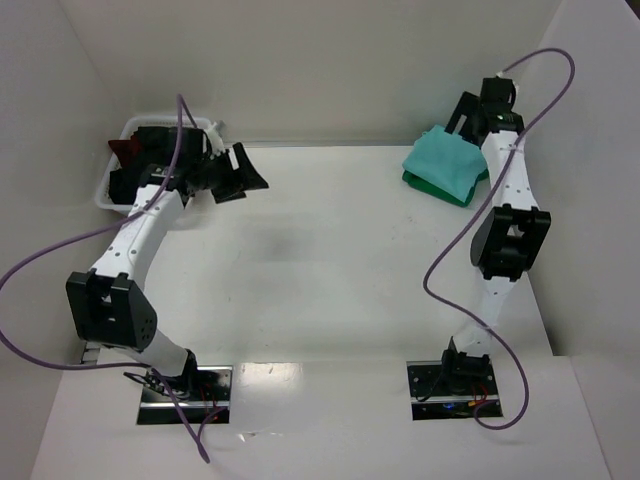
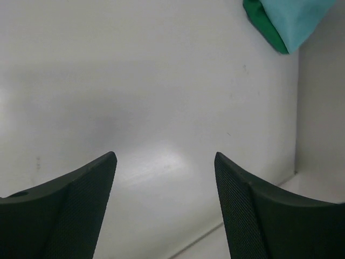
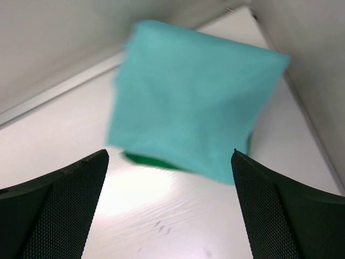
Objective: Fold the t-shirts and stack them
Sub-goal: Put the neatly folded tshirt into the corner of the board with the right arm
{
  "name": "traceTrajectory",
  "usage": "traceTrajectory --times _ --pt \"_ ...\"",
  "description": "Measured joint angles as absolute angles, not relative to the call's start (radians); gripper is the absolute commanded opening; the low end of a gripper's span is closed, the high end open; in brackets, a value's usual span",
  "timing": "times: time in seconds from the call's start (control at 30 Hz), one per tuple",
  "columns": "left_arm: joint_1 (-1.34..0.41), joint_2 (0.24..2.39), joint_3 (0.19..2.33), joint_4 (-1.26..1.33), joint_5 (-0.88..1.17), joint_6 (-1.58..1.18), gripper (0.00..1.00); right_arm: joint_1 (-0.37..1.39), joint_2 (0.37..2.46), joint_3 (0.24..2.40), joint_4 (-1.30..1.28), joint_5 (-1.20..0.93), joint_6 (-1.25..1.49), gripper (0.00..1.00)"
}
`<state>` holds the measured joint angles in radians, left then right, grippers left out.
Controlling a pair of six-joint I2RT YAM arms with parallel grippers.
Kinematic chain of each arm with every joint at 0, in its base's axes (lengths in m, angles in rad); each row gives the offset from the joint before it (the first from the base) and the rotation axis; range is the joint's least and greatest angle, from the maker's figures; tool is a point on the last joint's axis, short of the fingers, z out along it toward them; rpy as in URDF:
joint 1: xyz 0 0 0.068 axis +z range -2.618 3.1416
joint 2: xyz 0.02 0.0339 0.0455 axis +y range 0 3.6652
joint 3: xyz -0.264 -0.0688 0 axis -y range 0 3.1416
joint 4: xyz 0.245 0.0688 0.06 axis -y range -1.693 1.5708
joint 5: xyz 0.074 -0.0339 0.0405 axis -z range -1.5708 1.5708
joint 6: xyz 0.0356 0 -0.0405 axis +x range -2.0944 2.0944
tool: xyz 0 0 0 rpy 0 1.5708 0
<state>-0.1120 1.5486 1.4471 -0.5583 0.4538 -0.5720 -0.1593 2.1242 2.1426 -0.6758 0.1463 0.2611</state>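
Note:
A folded light teal t-shirt (image 1: 445, 160) lies on top of a folded darker green t-shirt (image 1: 428, 184) at the back right of the table. In the right wrist view the teal shirt (image 3: 194, 102) fills the middle, with a green edge (image 3: 145, 160) under it. My right gripper (image 1: 462, 118) is open and empty, just behind and above this stack (image 3: 168, 154). My left gripper (image 1: 240, 170) is open and empty beside the basket, over bare table (image 2: 164, 156). A dark red t-shirt (image 1: 122, 150) and a black one (image 1: 125, 184) lie in the basket.
The white lattice basket (image 1: 108, 196) stands at the back left against the wall. White walls close in the back and both sides. The shirt stack shows far off in the left wrist view (image 2: 294, 19). Purple cables hang from both arms.

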Motion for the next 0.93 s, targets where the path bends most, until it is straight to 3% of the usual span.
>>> traceTrajectory --times 0.13,0.33,0.47,0.73,0.93 --pt "-0.112 1.526 1.513 -0.573 0.281 -0.529 0.82 -0.06 1.923 2.027 -0.622 0.118 0.265 1.0" --pt "-0.112 1.367 1.512 -0.567 0.019 -0.456 1.0 -0.057 1.684 1.717 -0.497 -0.033 0.344 1.0" --pt "-0.112 1.25 1.449 -0.523 -0.093 -0.439 1.0 -0.013 1.628 1.522 -0.484 -0.04 0.37 1.0" --pt "-0.112 1.261 1.258 -0.528 -0.075 -0.461 1.0 0.07 1.396 1.163 -0.461 -0.066 0.416 1.0" --pt "-0.112 1.254 1.184 -0.521 -0.046 -0.477 1.0 0.067 1.169 1.089 -0.422 -0.049 0.448 1.0"
